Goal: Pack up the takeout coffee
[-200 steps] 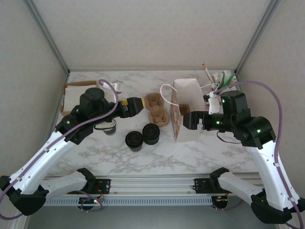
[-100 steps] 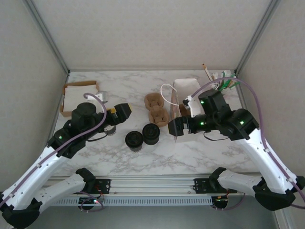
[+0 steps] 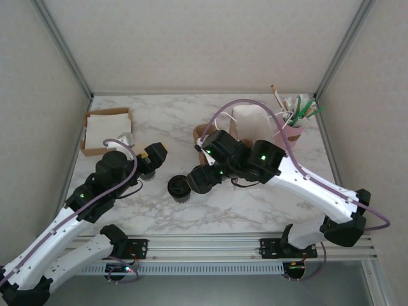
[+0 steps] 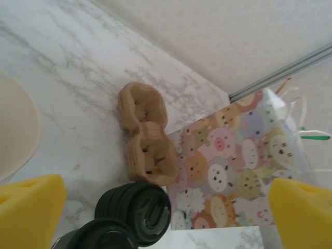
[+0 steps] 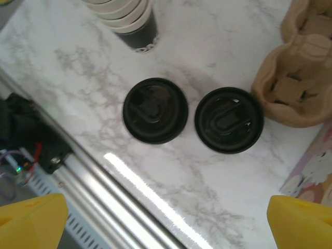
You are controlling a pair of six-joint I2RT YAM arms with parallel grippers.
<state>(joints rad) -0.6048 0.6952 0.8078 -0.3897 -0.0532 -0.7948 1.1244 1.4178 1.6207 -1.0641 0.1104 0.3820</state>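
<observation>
**Item: takeout coffee** (image 5: 155, 110). A small paper cup under a round black plastic lid. The lid is glossy, with a raised rim and a moulded recess across the top. Seen from above, it hides nearly all of the cup wall. The cup stands upright on the bench (image 5: 218, 46), long axis vertical and lid uppermost, near the rail (image 5: 93, 207). It sits between the stack of cream cups (image 5: 129, 21) and a second black lid (image 5: 229, 119), apart from both.

**Bench:** smooth white marble finish with grey veins.

**Stack of cream cups:** nested paper rims, dark band at the base.

**Carrier** (image 4: 145, 140): brown moulded pulp with two rounded wells, matte and fibrous, just beside the second black lid.

**Bag** (image 4: 228, 176): paper, printed with pastel cartoon animals, standing.

**Left tool** (image 4: 165, 212): yellow foam pads (image 4: 28, 207) wide apart, nothing between them.

**Right tool** (image 5: 166, 220): pads wide apart above the two lids, holding nothing.
</observation>
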